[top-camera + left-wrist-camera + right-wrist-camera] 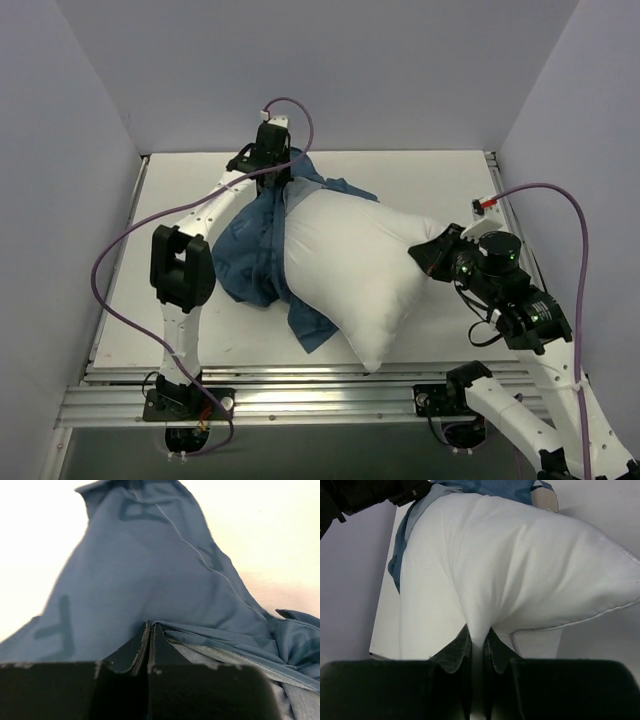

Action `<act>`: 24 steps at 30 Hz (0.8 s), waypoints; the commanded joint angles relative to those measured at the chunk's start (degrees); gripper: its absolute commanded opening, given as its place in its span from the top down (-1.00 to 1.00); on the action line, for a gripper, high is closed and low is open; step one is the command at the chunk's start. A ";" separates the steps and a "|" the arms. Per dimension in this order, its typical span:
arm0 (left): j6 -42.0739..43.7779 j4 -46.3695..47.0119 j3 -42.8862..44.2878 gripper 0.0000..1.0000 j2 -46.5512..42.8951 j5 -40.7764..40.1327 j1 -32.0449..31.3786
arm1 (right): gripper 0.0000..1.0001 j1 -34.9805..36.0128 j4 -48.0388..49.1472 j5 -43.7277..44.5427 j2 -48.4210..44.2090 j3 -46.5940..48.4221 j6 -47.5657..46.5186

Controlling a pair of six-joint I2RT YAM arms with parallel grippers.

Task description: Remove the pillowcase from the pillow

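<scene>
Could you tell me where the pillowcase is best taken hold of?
Probably the pillowcase at its gathered far-left end, coming from the left, away from the pillow: the cloth bunches there into loose, pinchable folds. The left gripper is shut on it there.

Hidden end of the pillow [360, 270]
The pillowcase [250, 255] is covering the pillow's left end; left gripper [285, 175] fingertips are lying out of sight at its far-left corner
</scene>
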 commanded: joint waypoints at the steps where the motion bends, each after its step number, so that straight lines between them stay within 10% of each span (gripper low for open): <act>1: 4.25 3.03 2.84 0.94 2.78 -14.21 8.15 | 1.00 -0.32 -11.19 4.60 -4.78 7.22 -4.01; 11: -0.04 0.39 9.70 0.50 2.54 -2.35 7.12 | 1.00 -0.32 -4.45 6.19 -0.58 -3.67 -4.19; 16: 0.12 3.20 3.22 -0.46 -8.01 3.01 2.55 | 0.03 -0.32 -0.06 9.35 7.68 -2.19 -7.35; 24: -1.01 1.97 -15.24 -0.90 -31.56 3.02 -5.98 | -0.86 0.99 3.46 12.88 14.37 5.73 -13.94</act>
